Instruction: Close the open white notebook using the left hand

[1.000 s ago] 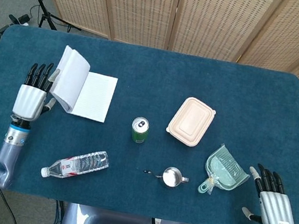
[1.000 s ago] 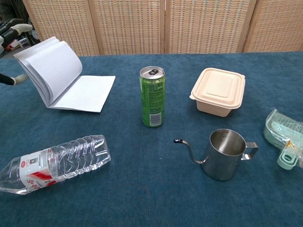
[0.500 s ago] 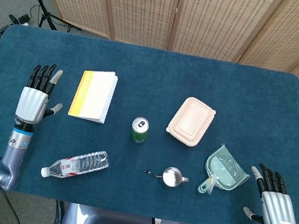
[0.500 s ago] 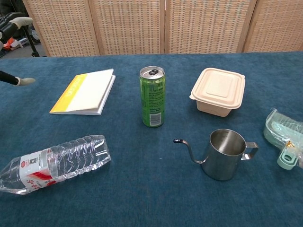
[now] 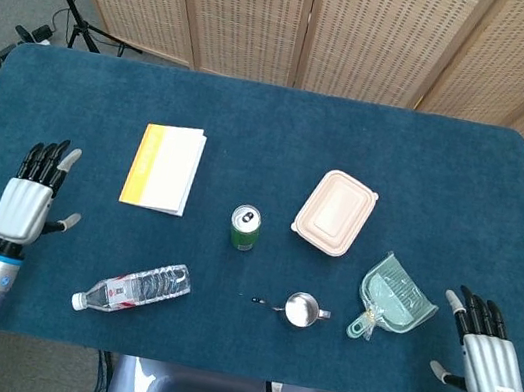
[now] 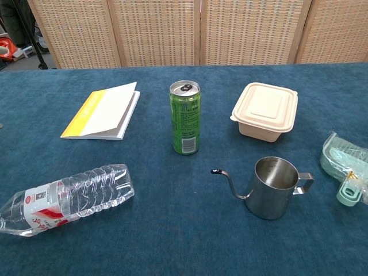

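The notebook (image 5: 163, 168) lies closed and flat on the blue table, its white cover with a yellow spine strip facing up; the chest view shows the notebook (image 6: 103, 111) at the left. My left hand (image 5: 26, 203) hovers near the table's left edge, well left of and below the notebook, fingers spread and holding nothing. At the front right corner my right hand (image 5: 485, 360) is also spread and empty. Neither hand appears in the chest view.
A clear water bottle (image 5: 132, 287) lies on its side at the front left. A green can (image 5: 245, 227) stands mid-table, a steel pitcher (image 5: 301, 310) in front of it. A beige lidded box (image 5: 335, 212) and a pale green dustpan (image 5: 390, 297) sit to the right.
The notebook's raised left pages have fallen shut over the right side. My left hand has let go and drawn back toward the front left edge, leaving the chest view.
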### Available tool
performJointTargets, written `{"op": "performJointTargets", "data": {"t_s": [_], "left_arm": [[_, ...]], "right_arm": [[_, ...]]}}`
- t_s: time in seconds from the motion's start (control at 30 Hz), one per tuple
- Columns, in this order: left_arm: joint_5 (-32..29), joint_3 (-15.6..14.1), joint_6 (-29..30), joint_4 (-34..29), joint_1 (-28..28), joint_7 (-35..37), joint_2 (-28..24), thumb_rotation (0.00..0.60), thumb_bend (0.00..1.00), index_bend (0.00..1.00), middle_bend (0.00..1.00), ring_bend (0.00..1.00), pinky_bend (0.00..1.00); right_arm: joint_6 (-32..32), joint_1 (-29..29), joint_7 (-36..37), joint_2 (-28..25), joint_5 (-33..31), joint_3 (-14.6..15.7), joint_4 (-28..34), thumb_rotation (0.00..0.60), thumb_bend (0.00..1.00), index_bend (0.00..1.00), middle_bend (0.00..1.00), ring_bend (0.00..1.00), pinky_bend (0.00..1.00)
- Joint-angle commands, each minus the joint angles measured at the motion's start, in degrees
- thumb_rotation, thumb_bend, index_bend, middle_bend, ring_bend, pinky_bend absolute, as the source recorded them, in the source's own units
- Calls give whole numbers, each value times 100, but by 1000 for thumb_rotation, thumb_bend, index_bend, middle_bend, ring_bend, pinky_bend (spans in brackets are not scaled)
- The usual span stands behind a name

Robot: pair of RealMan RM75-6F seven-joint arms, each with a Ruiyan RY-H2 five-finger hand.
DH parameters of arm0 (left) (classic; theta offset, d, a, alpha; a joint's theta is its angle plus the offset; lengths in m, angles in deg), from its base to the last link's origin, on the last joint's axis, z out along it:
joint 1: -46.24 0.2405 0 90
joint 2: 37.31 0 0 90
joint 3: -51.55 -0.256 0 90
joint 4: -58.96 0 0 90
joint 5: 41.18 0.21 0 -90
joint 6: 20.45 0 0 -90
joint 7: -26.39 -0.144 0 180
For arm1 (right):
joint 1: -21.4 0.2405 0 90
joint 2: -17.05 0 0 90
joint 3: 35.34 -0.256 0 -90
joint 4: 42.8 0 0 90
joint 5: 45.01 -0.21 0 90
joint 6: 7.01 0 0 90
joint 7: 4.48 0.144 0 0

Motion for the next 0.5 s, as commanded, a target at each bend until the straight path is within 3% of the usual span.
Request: {"op": "performJointTargets", "data": {"t_s": [0.03,0.17,0.5], "left_arm": [[-299,-566,-266,-1752,658,-964,-1284,600,0,0,0,0,0],[-207,-718,-211,-2104,844,-985,-1593,600,0,0,0,0,0],[8,-721,-172,-2297,1007,-859,-1797,600,0,0,0,0,0]], "right_arm": [[8,-6,-18,-1,-22,-11,3,600,0,0,0,0,0],[-2,-2,-32,-6,-90,-43,21,600,0,0,0,0,0],[-1,-11,-64,-18,-139,-57,42,600,0,0,0,0,0]]}}
